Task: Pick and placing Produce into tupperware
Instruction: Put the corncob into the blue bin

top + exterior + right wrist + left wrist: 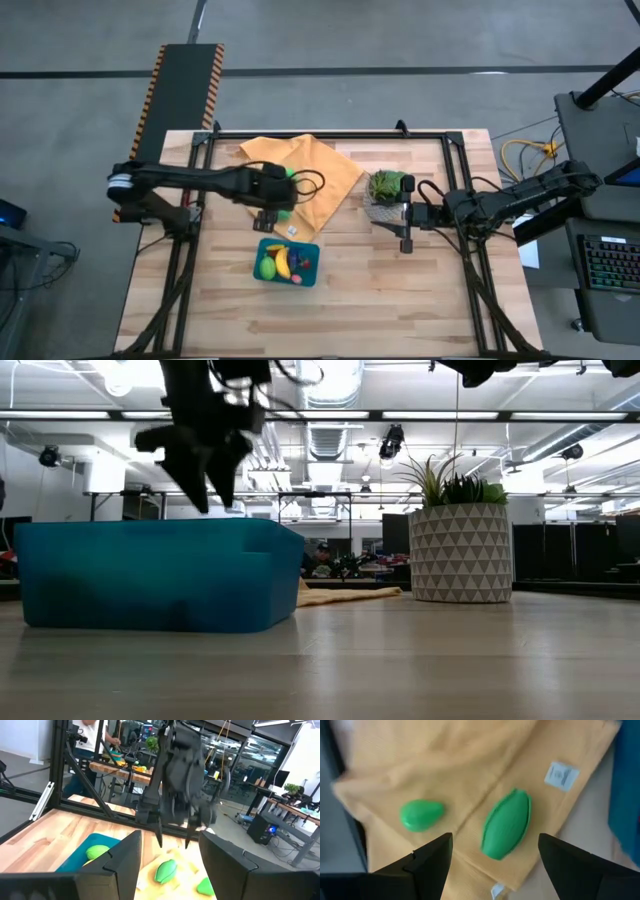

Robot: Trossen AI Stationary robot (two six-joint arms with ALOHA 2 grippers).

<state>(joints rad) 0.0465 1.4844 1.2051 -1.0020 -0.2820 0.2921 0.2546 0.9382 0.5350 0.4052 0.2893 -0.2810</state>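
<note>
While the high view hides them, two green produce pieces (506,824) show under the open left gripper (492,851).

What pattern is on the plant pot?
Grey triangles outlined in white cover the plant pot; the low view shows it best.

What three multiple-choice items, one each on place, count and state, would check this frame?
1. The small teal-blue plastic tupperware sits: A) on the orange-yellow cloth; B) on bare wood beside the cloth; C) beside the potted plant.
2. Green toy produce pieces on the cloth: A) one; B) two; C) four.
3. The left gripper is: A) open above the cloth; B) shut on a banana; C) inside the tupperware.

Key: B, the high view shows wood around it; B, the pear-shaped piece and ribbed oval piece; A, fingers spread, nothing held.
</note>
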